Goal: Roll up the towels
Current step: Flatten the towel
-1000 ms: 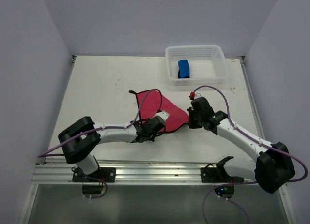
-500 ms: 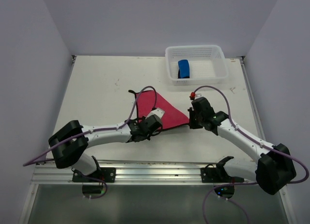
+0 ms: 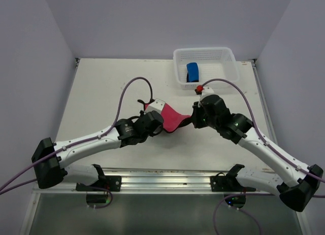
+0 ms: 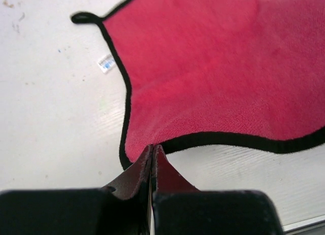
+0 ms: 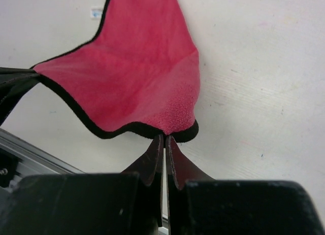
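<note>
The pink-red towel (image 3: 170, 117) with dark edging hangs lifted between my two grippers above the table's middle. My left gripper (image 3: 158, 124) is shut on its near left corner (image 4: 147, 143). My right gripper (image 3: 195, 118) is shut on its near right corner (image 5: 172, 129). The near edge sags between them; the far part with the loop (image 4: 81, 17) and label rests on the table. The blue towel (image 3: 192, 71) lies rolled in the white mesh basket (image 3: 223, 55) at the back right.
White walls close in the table on the left, back and right. A metal rail (image 3: 162, 180) runs along the near edge with both arm bases. Purple cables arc above each arm. The left gripper's fingers show at the left edge of the right wrist view (image 5: 12, 88).
Both grippers have risen and moved away from the near edge, lifting the towel's near corners off the table. The towel's near half now hangs unfolded between the grippers.
</note>
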`<action>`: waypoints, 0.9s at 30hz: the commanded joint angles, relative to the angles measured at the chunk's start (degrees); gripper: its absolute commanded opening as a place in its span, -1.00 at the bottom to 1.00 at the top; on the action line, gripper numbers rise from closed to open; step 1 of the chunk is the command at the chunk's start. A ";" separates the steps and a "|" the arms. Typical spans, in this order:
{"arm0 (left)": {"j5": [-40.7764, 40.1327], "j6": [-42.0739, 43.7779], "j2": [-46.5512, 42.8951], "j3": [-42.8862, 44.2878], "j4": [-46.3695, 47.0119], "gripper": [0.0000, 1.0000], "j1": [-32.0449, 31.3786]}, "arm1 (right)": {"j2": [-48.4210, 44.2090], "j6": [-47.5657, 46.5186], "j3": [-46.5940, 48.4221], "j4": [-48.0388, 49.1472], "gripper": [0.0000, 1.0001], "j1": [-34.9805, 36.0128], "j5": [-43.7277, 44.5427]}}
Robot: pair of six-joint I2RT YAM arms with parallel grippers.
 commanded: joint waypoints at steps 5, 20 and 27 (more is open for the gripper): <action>-6.16 -2.91 -8.74 8.01 -6.99 -1.00 0.05 | -1.58 0.86 9.57 -6.80 -1.00 1.74 1.31; -3.09 -2.82 -16.75 16.72 -15.43 -1.00 -0.74 | -5.27 1.92 18.80 -13.40 -1.00 4.73 -6.85; 3.75 -1.68 -18.95 20.06 -18.15 -1.00 -0.83 | -7.12 3.58 20.74 -14.99 -1.00 4.82 -12.74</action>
